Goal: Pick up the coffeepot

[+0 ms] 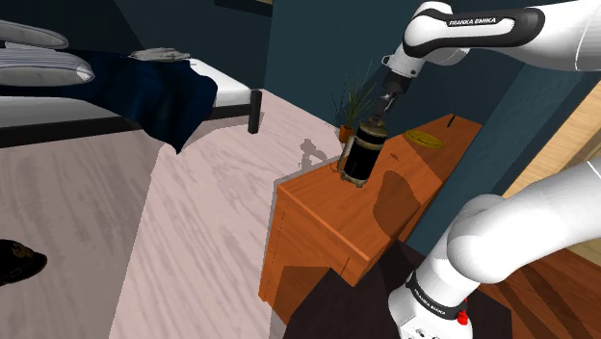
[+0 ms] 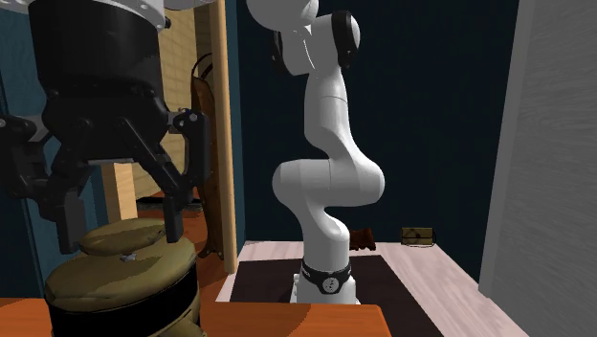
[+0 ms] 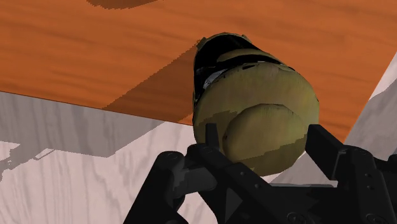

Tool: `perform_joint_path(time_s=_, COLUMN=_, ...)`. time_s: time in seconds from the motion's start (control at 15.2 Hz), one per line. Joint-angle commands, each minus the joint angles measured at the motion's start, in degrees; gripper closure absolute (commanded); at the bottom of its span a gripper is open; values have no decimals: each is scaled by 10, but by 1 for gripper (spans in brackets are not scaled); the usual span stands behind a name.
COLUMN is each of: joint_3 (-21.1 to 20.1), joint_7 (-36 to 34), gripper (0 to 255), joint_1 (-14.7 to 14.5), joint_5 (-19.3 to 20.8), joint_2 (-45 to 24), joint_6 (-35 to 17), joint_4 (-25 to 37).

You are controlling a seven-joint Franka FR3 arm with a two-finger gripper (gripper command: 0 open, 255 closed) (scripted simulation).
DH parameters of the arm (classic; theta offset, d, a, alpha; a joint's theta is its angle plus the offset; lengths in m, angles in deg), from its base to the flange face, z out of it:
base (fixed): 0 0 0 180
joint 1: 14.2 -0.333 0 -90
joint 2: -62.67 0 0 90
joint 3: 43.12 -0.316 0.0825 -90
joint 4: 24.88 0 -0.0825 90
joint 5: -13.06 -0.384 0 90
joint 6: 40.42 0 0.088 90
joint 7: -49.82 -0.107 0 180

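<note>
the claw (image 2: 120, 228) hangs directly over the coffeepot (image 2: 115, 287), spread wide to either side of its lid knob (image 2: 124, 239). contact looks unmade. the pot stands beneath it on the wooden dresser (image 1: 327, 207). closing and lifting remain.

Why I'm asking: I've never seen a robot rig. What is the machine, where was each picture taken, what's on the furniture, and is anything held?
It is a white robot arm ending in a black two-finger gripper. The shoulder view looks down from beside its base; the second exterior view looks from beside the pot back at the arm; the wrist view comes from a camera on the hand. On the orange-brown cabinet stand a dark coffeepot with a brassy lid and a yellowish dish. The fingers stand apart either side of the lid's knob, so nothing looks held yet.
</note>
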Motion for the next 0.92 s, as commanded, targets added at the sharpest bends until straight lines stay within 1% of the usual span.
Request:
perform_joint_path(time_s=0.0, joint_3=0, joint_7=0, gripper=255, joint_1=0, joint_5=0, joint_2=-1, joint_6=0, joint_4=0)
perform_joint_path(time_s=0.86, joint_3=-9, joint_7=-2, gripper=255, joint_1=-7, joint_5=-9, joint_2=-10, joint_6=98, joint_4=106)
